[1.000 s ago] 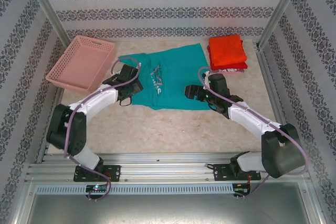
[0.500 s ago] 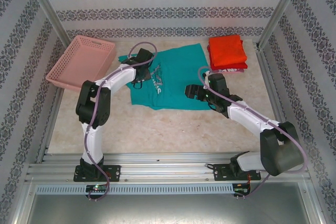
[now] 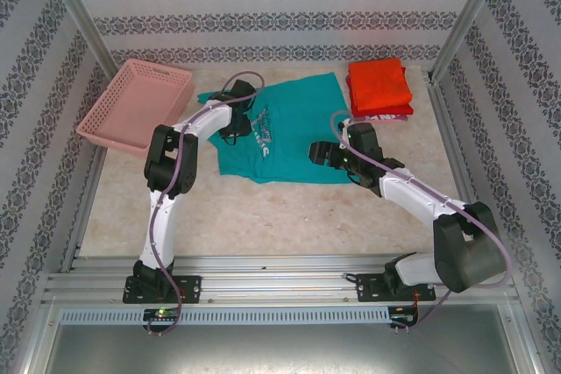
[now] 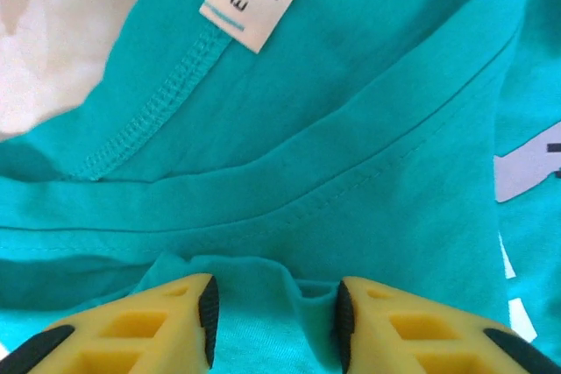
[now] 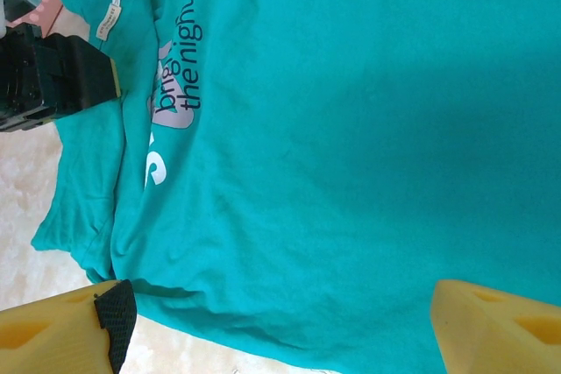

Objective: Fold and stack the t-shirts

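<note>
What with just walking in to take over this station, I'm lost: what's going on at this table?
Two robot arms are working on a teal t-shirt spread flat on the table. The left end effector sits at the collar, a ridge of cloth between its jaws; a firm grip isn't certain. The right end effector hangs open over the shirt's near edge. Folded shirts are stacked far right; a pink basket sits far left.

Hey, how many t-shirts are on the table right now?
4. A teal tee lies spread mid-table. Three are piled folded at far right: orange-red tee on top, red tee beneath, white-pink tee lowest. More may be hidden inside.
</note>
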Available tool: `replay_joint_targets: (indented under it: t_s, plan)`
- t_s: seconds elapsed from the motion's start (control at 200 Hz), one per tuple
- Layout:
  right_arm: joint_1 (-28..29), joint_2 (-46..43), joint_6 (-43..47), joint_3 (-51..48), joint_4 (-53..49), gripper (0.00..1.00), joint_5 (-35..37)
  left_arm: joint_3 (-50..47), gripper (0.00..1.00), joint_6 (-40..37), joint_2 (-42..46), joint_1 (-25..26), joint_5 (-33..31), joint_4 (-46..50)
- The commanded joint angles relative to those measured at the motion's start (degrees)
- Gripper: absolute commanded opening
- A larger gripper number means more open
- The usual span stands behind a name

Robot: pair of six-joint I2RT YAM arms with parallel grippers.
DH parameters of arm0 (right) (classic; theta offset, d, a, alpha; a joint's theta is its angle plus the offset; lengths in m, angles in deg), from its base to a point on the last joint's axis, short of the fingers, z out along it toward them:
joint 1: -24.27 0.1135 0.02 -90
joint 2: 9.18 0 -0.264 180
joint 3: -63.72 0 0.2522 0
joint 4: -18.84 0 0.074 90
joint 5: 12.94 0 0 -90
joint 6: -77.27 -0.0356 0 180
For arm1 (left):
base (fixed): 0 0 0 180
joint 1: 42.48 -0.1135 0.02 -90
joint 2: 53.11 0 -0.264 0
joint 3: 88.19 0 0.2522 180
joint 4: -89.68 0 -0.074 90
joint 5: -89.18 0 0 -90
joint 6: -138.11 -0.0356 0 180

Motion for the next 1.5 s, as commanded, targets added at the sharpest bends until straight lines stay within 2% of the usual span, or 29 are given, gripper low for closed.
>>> replay_joint_targets:
  t_s: [0.0,0.085,0.13,0.29,0.46,0.615,0.784,0.814,0.909,0.929,0.954,0.989,1.094,1.144,1.264,1.414,1.499]
  plan:
    - [-0.6,0.5,-0.6,0.1,1.3,0.87,0.7,1.2,0.21,-0.8,0.0,-0.6,0.6,3.0]
    - [-0.5,0.6,-0.8,0.1,1.4,0.87,0.5,-0.1,0.04,-0.6,1.7,-0.7,-0.1,2.4]
    - [-0.5,0.6,-0.8,0.1,1.4,0.87,0.3,-1.2,0.00,-0.4,3.1,-0.7,-0.5,1.9]
    - [-0.2,0.5,-1.0,0.1,1.6,0.87,0.1,-7.7,0.00,1.7,10.8,-0.6,-3.6,0.6]
    - [0.2,1.8,-1.1,0.5,2.3,0.87,0.0,-20.4,0.03,6.8,23.5,-0.6,-6.9,-2.8]
    - [1.0,3.8,-1.3,1.8,2.9,0.87,-0.7,-34.6,0.04,15.4,35.9,-0.7,-8.4,-5.4]
    - [1.8,6.2,-1.2,3.2,3.4,0.87,-1.6,-51.1,0.04,26.2,49.4,-0.6,-7.3,-8.1]
    - [1.9,6.5,-1.1,3.4,3.5,0.87,-1.8,-53.6,0.07,27.7,51.5,-0.6,-7.0,-8.5]
    - [2.1,7.6,-1.1,4.2,3.6,0.87,-2.3,-60.0,0.24,31.9,57.3,-0.6,-6.8,-8.4]
    - [2.2,7.8,-1.1,4.3,3.6,0.87,-2.4,-61.0,0.30,32.6,58.4,-0.6,-6.8,-8.4]
    - [2.2,7.9,-1.1,4.4,3.6,0.87,-2.5,-62.3,0.43,33.3,59.8,-0.6,-7.0,-8.2]
    - [2.4,8.1,-1.1,4.5,3.6,0.87,-2.5,-63.6,0.56,33.7,61.6,-0.6,-7.5,-7.8]
    - [2.6,8.3,-1.2,4.5,3.7,0.87,-2.5,-64.0,0.85,30.4,64.5,-0.7,-10.0,-6.4]
    - [2.7,8.2,-1.3,4.5,3.8,0.87,-2.6,-62.2,0.94,26.9,63.7,-0.8,-10.0,-5.9]
    - [2.8,8.4,-1.4,4.6,3.7,0.87,-2.6,-57.5,0.95,23.5,58.5,-0.8,-7.5,-5.2]
    - [3.1,7.8,-2.1,4.1,4.0,0.87,-1.8,-55.5,0.83,26.9,51.3,-0.8,-1.4,-9.7]
    - [3.2,7.2,-2.2,3.5,4.0,0.87,-1.6,-54.7,0.77,28.8,47.9,-0.9,-0.4,-11.2]
